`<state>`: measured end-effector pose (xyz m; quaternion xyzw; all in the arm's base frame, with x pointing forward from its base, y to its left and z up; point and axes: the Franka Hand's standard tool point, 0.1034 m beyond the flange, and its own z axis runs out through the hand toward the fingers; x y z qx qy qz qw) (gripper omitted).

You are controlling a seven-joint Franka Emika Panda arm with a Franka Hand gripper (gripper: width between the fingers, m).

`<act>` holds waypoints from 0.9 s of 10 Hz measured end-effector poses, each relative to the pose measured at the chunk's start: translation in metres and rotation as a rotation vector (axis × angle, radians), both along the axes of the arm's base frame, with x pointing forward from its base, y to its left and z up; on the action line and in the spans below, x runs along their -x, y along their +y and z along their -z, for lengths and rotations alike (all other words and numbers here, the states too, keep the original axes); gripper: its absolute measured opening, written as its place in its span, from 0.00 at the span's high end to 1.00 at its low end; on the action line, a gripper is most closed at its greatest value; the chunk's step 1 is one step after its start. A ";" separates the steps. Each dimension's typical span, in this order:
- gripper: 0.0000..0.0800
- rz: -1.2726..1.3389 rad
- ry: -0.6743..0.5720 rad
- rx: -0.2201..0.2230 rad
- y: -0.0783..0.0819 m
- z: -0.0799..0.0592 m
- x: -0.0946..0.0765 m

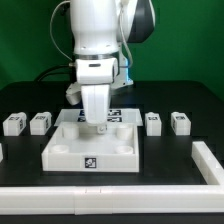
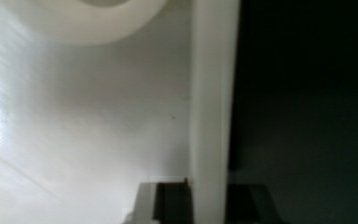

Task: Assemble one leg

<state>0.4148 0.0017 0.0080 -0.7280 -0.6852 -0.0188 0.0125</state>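
You seem to be positioning the white tray (image 1: 90, 158) mid-worktop: the gripper (image 1: 100, 124) is straddling its wall, clamped on it. A leg (image 1: 153, 122) is lying loose toward the far edge, so fetching it is likely coming next.

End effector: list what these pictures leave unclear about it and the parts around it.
- Exterior view: the end effector is small and white against the white panel, so open or shut cannot be told.
- Exterior view: the tags on the legs are too small to read.
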 end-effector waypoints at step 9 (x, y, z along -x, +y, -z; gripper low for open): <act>0.93 -0.045 -0.016 -0.024 0.057 0.000 -0.068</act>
